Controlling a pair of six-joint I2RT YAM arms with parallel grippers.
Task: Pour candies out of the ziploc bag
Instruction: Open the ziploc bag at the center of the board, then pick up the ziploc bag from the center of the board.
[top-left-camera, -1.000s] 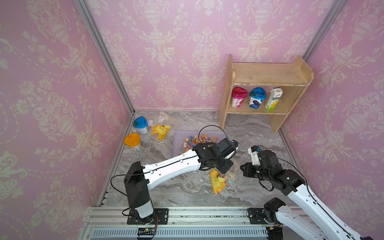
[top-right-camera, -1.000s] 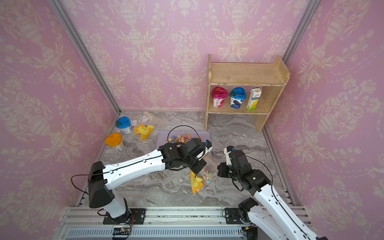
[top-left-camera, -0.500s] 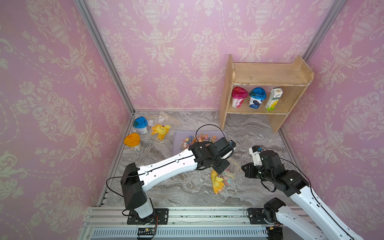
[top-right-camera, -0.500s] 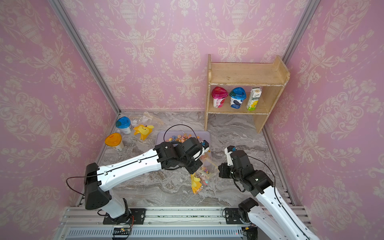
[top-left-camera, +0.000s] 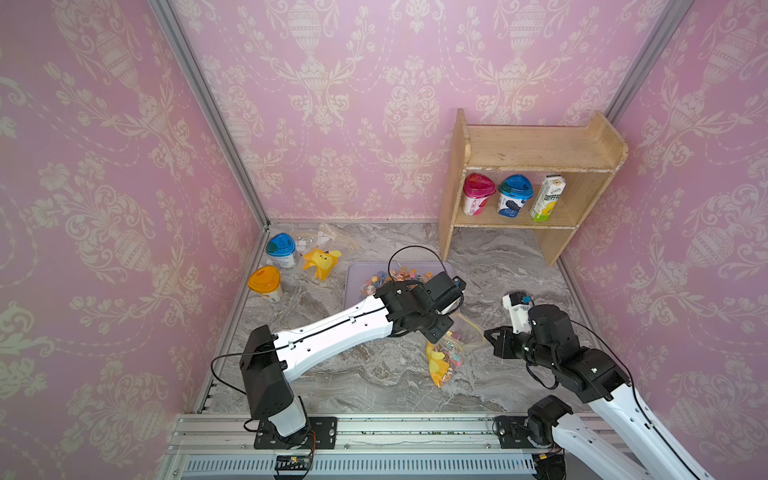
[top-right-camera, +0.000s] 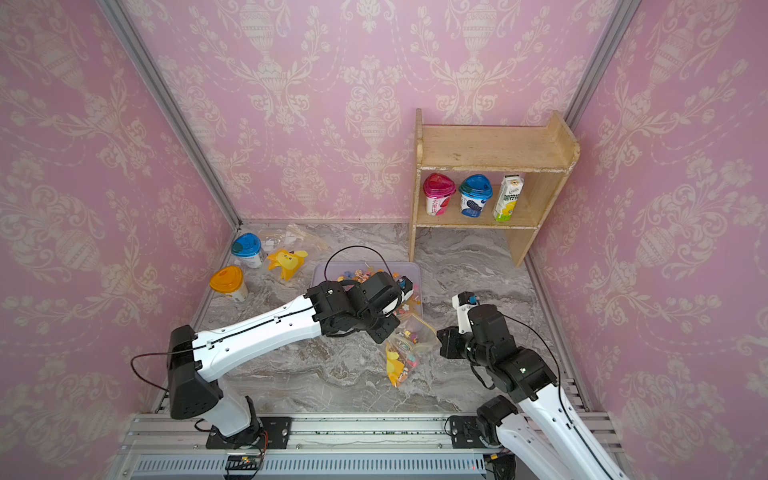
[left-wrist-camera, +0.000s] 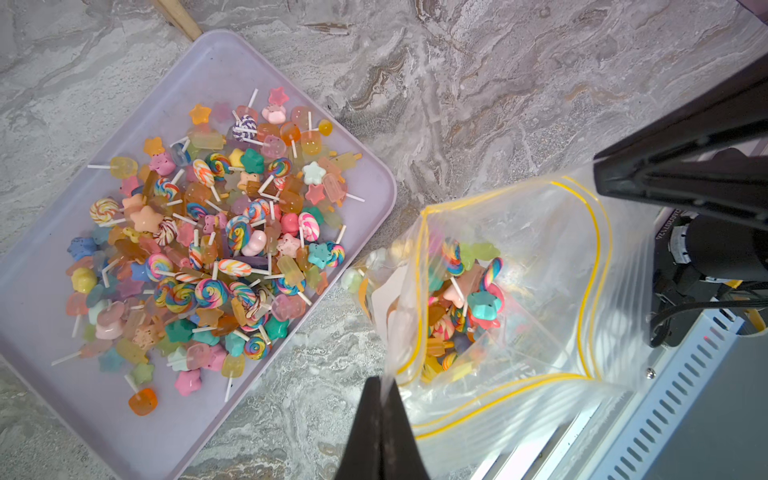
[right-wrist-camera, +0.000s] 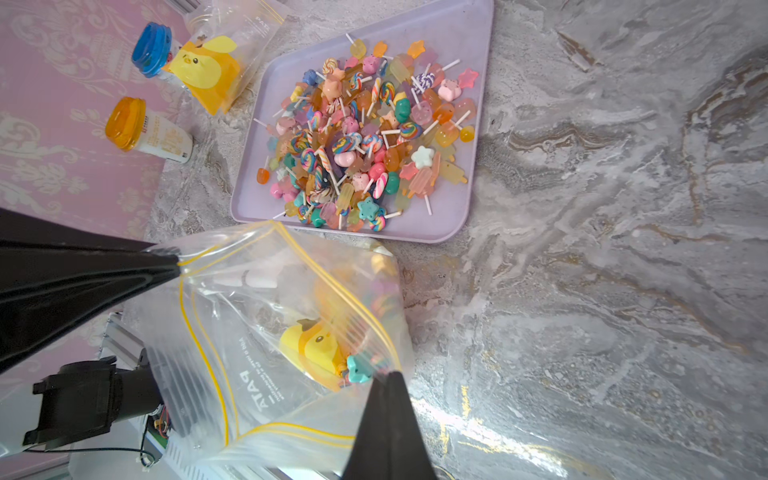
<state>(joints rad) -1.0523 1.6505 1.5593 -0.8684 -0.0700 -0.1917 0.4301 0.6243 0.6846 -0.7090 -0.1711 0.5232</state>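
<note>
I see the lilac tray (left-wrist-camera: 208, 70) heaped with candies (left-wrist-camera: 199, 257). Just beside it the ziploc bag (left-wrist-camera: 540, 257) hangs lengthwise, mouth up and open, clear with yellow zip lines (duck print low down). My left gripper (left-wrist-camera: 381, 386) and right gripper (right-wrist-camera: 384, 376) each pinch its rim. More candies lie at its bottom.
</note>
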